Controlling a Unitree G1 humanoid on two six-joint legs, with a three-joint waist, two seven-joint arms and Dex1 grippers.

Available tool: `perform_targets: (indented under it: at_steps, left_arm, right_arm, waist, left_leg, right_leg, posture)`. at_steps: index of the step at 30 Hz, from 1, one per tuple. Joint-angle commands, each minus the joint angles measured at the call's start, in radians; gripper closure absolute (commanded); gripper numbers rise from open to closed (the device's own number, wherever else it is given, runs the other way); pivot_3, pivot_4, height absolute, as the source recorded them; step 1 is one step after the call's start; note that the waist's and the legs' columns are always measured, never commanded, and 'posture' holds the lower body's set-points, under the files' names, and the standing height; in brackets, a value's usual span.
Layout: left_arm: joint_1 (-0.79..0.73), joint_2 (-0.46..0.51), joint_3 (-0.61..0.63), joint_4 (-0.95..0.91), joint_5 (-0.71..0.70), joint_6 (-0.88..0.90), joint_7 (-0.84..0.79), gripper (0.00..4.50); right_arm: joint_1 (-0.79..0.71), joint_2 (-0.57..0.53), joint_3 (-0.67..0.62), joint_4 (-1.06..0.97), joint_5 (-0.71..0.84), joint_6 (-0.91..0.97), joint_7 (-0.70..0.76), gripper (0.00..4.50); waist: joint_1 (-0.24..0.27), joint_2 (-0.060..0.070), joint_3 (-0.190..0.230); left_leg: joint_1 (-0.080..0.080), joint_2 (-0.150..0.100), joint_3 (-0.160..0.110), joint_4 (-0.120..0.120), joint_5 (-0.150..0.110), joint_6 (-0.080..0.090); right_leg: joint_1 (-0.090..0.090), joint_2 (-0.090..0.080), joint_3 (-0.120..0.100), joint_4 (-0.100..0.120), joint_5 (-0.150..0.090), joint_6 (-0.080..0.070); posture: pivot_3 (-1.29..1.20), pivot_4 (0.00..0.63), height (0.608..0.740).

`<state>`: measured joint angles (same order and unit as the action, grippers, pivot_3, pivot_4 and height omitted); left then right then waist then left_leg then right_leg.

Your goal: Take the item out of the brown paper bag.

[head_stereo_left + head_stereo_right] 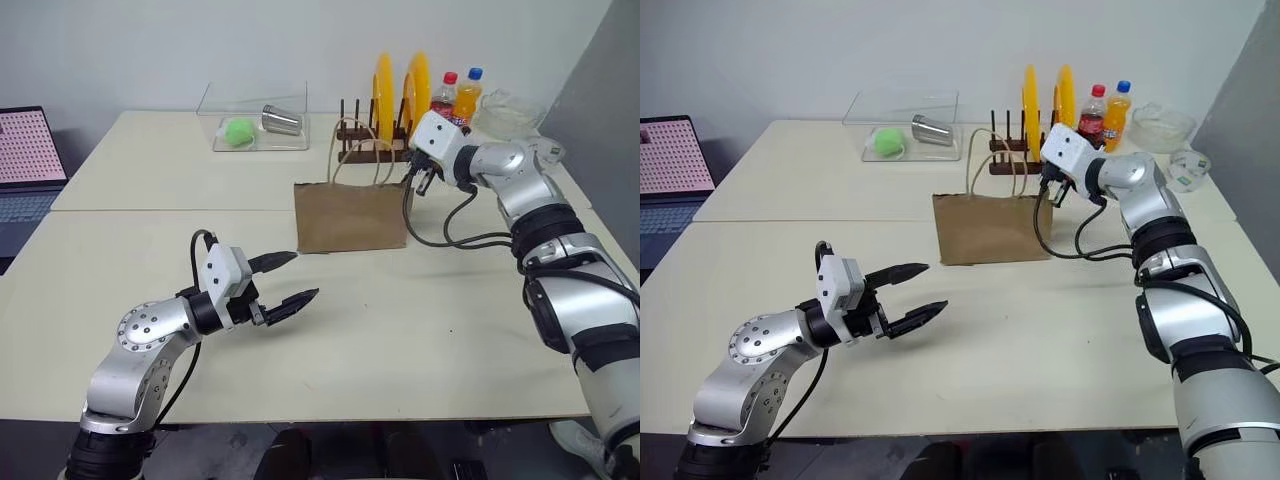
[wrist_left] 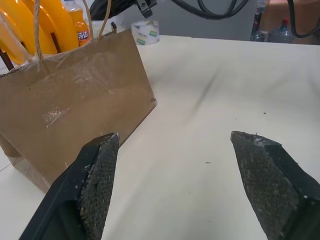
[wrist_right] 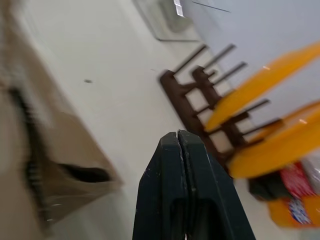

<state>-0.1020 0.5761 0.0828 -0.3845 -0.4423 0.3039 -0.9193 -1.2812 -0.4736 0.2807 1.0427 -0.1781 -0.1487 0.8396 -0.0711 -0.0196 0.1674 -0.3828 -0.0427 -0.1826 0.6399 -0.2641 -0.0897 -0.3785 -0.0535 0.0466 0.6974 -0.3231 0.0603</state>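
Observation:
The brown paper bag stands upright in the middle of the table, its twisted handles sticking up. The item is hidden. My right gripper hovers at the bag's upper right corner, by its open top. In the right wrist view its fingers are pressed shut with nothing between them, and the bag is blurred beside them. My left gripper is low over the table in front of the bag and to its left. It is open and empty, and faces the bag's side.
Just behind the bag is a dark dish rack with yellow plates. A cola bottle, an orange soda bottle and a glass bowl are at the back right. A clear box holds a green ball and a metal cup. A laptop is at the left.

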Motion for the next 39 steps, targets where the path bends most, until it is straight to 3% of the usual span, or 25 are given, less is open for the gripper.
perform_targets:
  at_steps: [1, 7, 17, 23, 28, 33, 34, 37, 39]
  left_arm:
    - [-0.015, 0.018, 0.001, 0.007, 0.004, -0.036, -0.015, 0.75]
    - [-0.014, 0.037, -0.011, 0.022, 0.011, -0.056, -0.034, 0.75]
    - [0.021, 0.100, -0.010, 0.016, 0.013, -0.102, -0.106, 0.75]
    - [0.025, 0.156, 0.007, 0.051, 0.007, -0.115, -0.155, 0.75]
    - [-0.027, 0.178, -0.004, 0.081, 0.014, -0.140, -0.192, 0.75]
    - [-0.122, 0.210, -0.102, 0.132, 0.078, -0.287, -0.344, 0.75]
    - [-0.144, 0.210, -0.119, 0.153, 0.097, -0.317, -0.358, 0.41]
    - [-0.281, 0.155, -0.227, 0.284, 0.172, -0.464, -0.441, 0.00]
    - [-0.337, 0.112, -0.280, 0.361, 0.209, -0.558, -0.476, 0.00]
  right_arm:
    - [0.033, -0.029, -0.009, -0.128, 0.027, -0.012, 0.136, 4.48]
    - [0.136, -0.062, -0.023, -0.341, 0.048, 0.064, 0.233, 4.48]
    - [0.378, -0.174, -0.005, -0.888, 0.173, 0.339, 0.473, 4.48]
    - [0.422, -0.173, -0.003, -1.025, 0.203, 0.431, 0.476, 4.48]
    - [0.458, -0.176, -0.082, -1.141, 0.254, 0.514, 0.385, 4.48]
    - [0.727, -0.220, -0.192, -1.523, 0.355, 0.727, 0.279, 4.48]
    - [0.769, -0.219, -0.206, -1.574, 0.366, 0.764, 0.246, 4.14]
    - [1.036, -0.224, -0.310, -1.818, 0.399, 0.941, 0.148, 3.58]
    - [1.180, -0.236, -0.377, -1.937, 0.426, 1.019, 0.121, 3.12]
  waist:
    - [-0.001, 0.000, 0.000]
    - [-0.001, 0.001, 0.000]
    - [0.004, 0.002, 0.001]
    - [0.008, 0.003, 0.002]
    - [0.016, 0.003, 0.002]
    - [0.038, 0.003, 0.002]
    - [0.039, 0.003, 0.002]
    - [0.034, 0.005, 0.003]
    - [0.056, 0.003, 0.001]
  left_leg:
    - [0.000, 0.000, 0.000, 0.000, 0.000, 0.000]
    - [0.000, 0.000, -0.001, 0.000, 0.000, 0.001]
    - [0.000, 0.001, -0.001, 0.000, -0.002, 0.003]
    - [0.000, 0.001, -0.001, 0.000, -0.002, 0.003]
    - [0.000, 0.001, -0.002, 0.000, -0.002, 0.003]
    - [-0.003, 0.001, -0.004, -0.001, -0.002, 0.003]
    - [-0.003, 0.001, -0.004, -0.003, -0.002, 0.003]
    - [-0.003, -0.001, -0.004, -0.002, -0.002, 0.003]
    - [-0.001, 0.000, -0.004, -0.002, -0.002, 0.004]
  right_leg:
    - [0.000, 0.000, 0.000, 0.000, 0.000, 0.000]
    - [0.000, 0.000, 0.000, 0.000, 0.000, 0.000]
    - [0.000, 0.000, 0.000, 0.000, 0.000, 0.000]
    - [0.001, 0.000, -0.001, 0.000, 0.000, 0.000]
    - [0.001, 0.000, -0.001, 0.000, 0.000, 0.000]
    - [0.001, 0.000, -0.004, -0.006, 0.000, 0.000]
    - [0.001, 0.000, -0.003, -0.007, 0.000, 0.000]
    - [0.002, 0.000, -0.004, -0.007, 0.000, 0.000]
    - [0.005, 0.001, -0.005, -0.008, 0.001, 0.001]
  posture:
    - [0.00, 0.150, 0.740]
    - [0.00, 0.150, 0.740]
    - [0.00, 0.150, 0.740]
    - [0.00, 0.150, 0.740]
    - [0.00, 0.150, 0.740]
    - [0.00, 0.150, 0.740]
    - [0.00, 0.150, 0.740]
    - [0.00, 0.150, 0.740]
    - [0.00, 0.150, 0.740]
